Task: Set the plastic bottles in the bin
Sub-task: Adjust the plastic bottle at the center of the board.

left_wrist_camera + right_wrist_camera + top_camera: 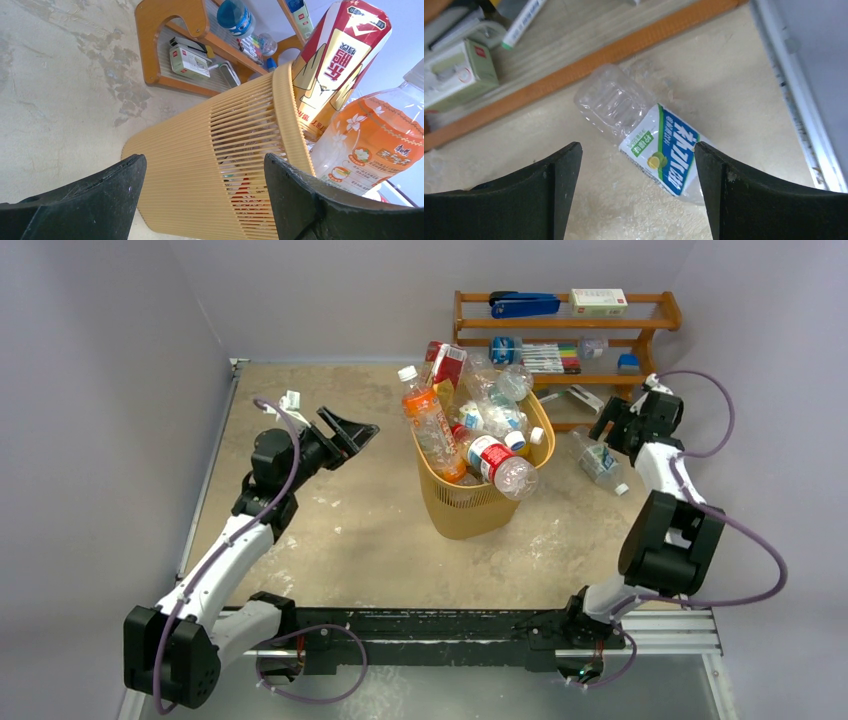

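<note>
While the bin (470, 508) stands on the worktop (340, 530) heaped with plastic bottles (480, 430), the left hand (352, 430) faces it wide open and empty. The right hand (636, 152), equally open and empty, hangs over a clear blue-labelled bottle (664, 155) lying by the wooden rack (560, 324).

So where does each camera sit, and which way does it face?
Top external: high behind the arms, looking down on the table; shows the left gripper and right gripper either side of the bin.
Left wrist: on the left arm, facing the bin's latticed side; its black fingers frame it.
Right wrist: on the right arm, looking down at a lying bottle; its black fingers frame it.
Shared: top and right wrist both show that bottle; all three show the wooden rack.
</note>
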Motion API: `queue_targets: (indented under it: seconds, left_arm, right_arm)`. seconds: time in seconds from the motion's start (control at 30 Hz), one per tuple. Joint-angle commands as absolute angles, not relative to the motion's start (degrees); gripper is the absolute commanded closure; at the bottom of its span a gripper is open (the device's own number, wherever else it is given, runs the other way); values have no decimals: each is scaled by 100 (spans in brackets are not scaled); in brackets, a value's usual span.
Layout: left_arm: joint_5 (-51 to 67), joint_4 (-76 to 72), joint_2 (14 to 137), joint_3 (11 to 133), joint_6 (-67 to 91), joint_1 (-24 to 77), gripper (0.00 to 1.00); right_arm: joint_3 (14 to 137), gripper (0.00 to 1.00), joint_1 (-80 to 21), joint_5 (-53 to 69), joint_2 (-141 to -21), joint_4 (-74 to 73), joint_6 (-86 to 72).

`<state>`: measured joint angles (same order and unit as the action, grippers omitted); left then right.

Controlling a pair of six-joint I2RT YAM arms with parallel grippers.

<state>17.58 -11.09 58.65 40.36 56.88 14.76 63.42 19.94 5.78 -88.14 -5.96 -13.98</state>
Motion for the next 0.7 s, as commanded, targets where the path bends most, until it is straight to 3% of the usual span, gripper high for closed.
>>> queue_targets:
  seconds: [0.0, 0.2, 0.67]
  left_arm:
    - [1738, -1299, 5891, 4033, 5455, 1485, 13]
    - [1736, -1355, 5978, 4008, 5432, 1485, 13]
    - [1753, -1597, 6126, 3867, 5502, 1485, 13]
  right_arm:
    - [6468, 14, 2008, 1088, -9222, -615, -1014]
    - [6510, 14, 2006, 545, -9449, -656, -967]
    - [6017, 15, 1362, 531, -9624, -572, -1130]
